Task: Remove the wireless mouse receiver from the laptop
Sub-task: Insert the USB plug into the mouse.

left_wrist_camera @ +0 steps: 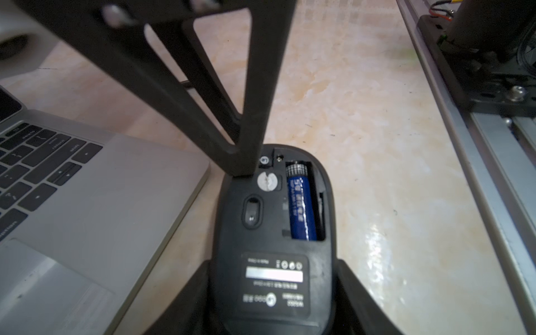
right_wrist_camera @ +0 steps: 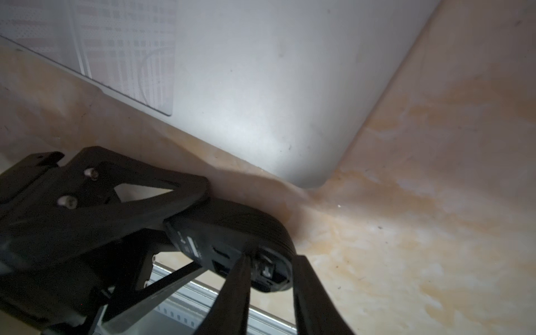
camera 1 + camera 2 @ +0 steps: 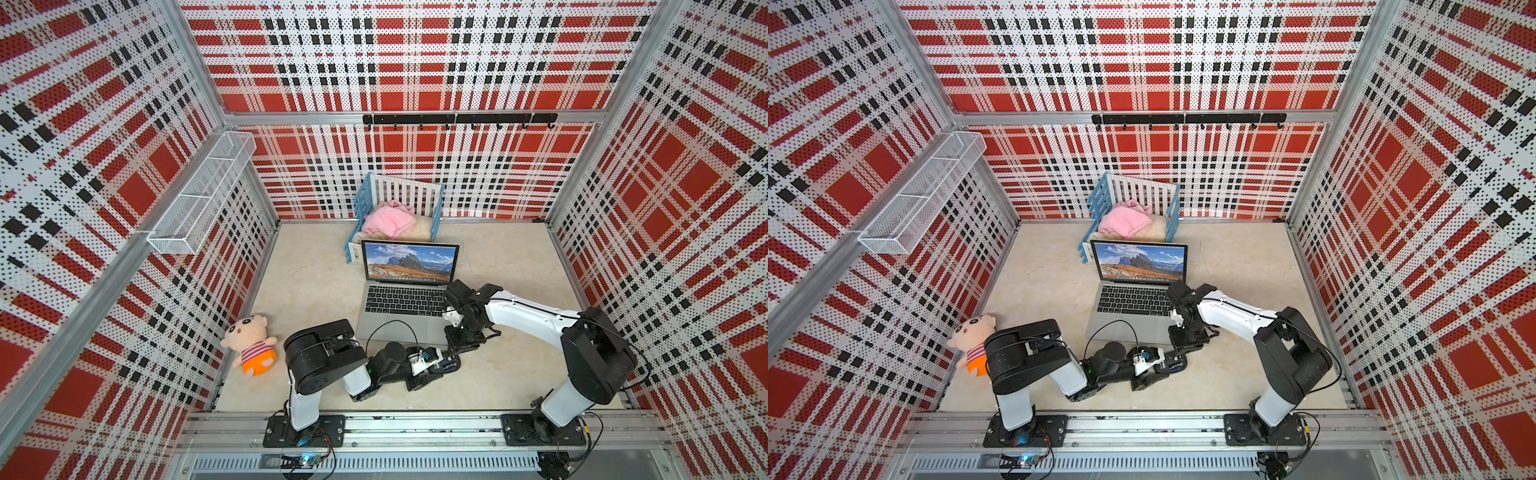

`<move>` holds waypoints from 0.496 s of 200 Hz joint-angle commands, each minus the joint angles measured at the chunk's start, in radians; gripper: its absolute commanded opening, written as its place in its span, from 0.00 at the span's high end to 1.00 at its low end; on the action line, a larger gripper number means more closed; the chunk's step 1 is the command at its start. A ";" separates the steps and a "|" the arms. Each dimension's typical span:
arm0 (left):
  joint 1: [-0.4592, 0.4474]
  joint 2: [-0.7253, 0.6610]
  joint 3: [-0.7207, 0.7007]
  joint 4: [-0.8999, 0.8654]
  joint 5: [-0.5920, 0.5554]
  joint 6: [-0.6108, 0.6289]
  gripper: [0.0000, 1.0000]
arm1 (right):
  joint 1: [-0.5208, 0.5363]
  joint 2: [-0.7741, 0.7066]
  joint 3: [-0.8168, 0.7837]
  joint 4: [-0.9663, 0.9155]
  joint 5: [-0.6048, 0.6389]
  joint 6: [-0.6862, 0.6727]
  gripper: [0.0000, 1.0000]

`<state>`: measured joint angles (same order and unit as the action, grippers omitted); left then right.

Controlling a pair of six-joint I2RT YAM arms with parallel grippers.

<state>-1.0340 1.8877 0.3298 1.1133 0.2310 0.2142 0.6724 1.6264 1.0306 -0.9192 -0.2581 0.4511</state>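
Pale marbled tabletop [image 3: 311,282] is seen beneath both arms, hemmed in by red plaid walls, with the laptop [image 3: 399,320] open at the centre. Just off its near right corner a black mouse [image 1: 229,240] is held belly-up by the left gripper [image 1: 272,290], whose jaws are clamped on the sides of its rear half. The battery bay is uncovered and a blue cell [image 1: 300,203] is exposed.

At the mouse's far end the right gripper [image 2: 272,261] is brought down from above. Its fingers [image 2: 240,278] are seen parted by a narrow gap, straddling the mouse's tip rather than pinching it.

Between those tips a tiny black stub with a pale mark is made out, and it is taken to be the wireless mouse receiver [image 1: 264,161], seated in a slot beside the battery. The right wrist view is dark there, so this is only probable. No stub is seen on the stretches of the laptop's edge that the wrist views show.

The mouse's long axis is laid from the left jaws toward the right arm's side, so the receiver sits at the end farthest from the left gripper, directly under the right one. A grip on the stub is judged to be what is called for next, with the stub then pulled out by the fingers.
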 commanded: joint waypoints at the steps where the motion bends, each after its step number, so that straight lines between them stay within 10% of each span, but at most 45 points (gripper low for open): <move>1: -0.005 0.029 0.002 -0.050 -0.004 0.014 0.57 | 0.001 -0.050 0.009 -0.011 0.057 0.009 0.68; 41: 0.000 0.021 -0.003 -0.053 0.002 0.008 0.57 | -0.097 -0.163 -0.018 0.052 0.150 0.007 0.43; 99: 0.033 -0.042 -0.024 -0.083 -0.003 0.005 0.57 | -0.210 -0.126 0.033 -0.058 0.393 -0.091 0.44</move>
<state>-1.0168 1.8717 0.3260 1.0939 0.2321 0.2138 0.4572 1.4387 1.0252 -0.8948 -0.0170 0.4229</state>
